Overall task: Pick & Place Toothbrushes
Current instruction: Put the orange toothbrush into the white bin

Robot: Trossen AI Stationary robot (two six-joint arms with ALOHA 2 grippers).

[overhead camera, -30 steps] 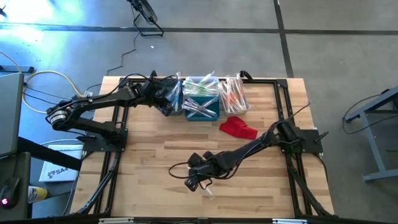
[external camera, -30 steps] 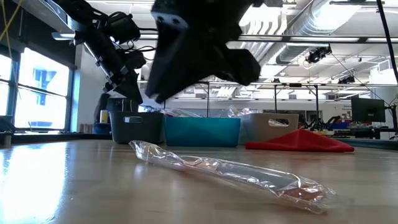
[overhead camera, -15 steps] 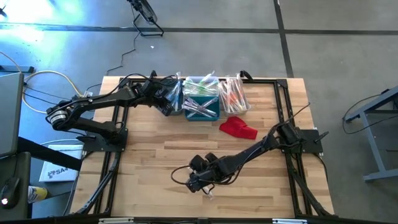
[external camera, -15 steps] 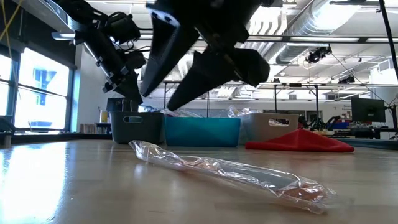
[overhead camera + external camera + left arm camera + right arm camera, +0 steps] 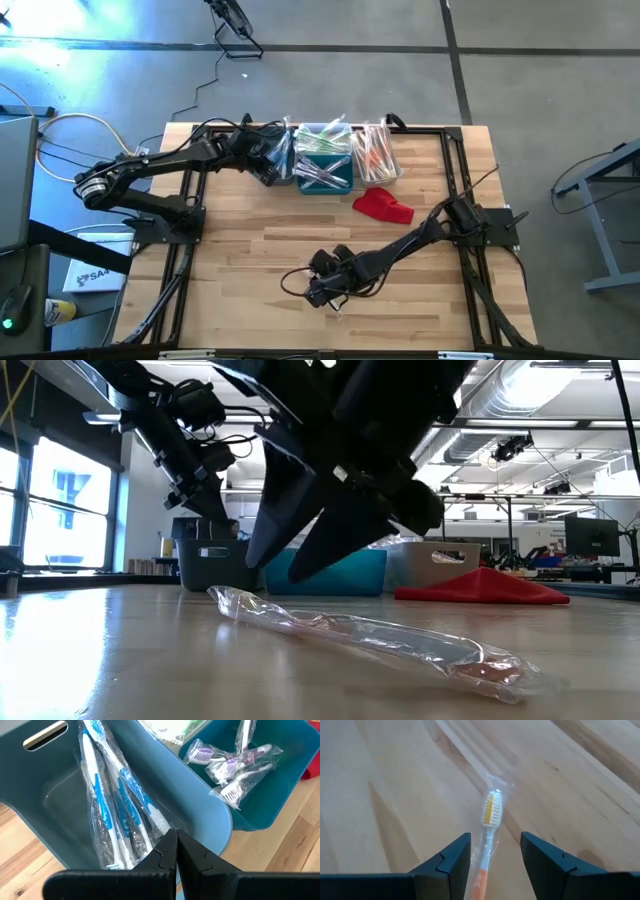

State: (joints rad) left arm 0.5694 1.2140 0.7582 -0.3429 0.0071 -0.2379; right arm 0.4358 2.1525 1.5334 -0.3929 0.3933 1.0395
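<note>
1. The right gripper (image 5: 322, 297) now sits a little further right on the table (image 5: 240, 250) in the high view than a second ago, closer to the wrapped brush (image 5: 335, 312) near the front edge.
2. In the low view the right gripper (image 5: 300, 555) has come down: its dark fingers (image 5: 345, 535) now reach nearly to the brush (image 5: 370, 637), where before they hung higher.
3. The fingers have spread; a second ago they looked bunched, and now they stand apart either side of the brush (image 5: 489, 827) in the right wrist view.
</note>
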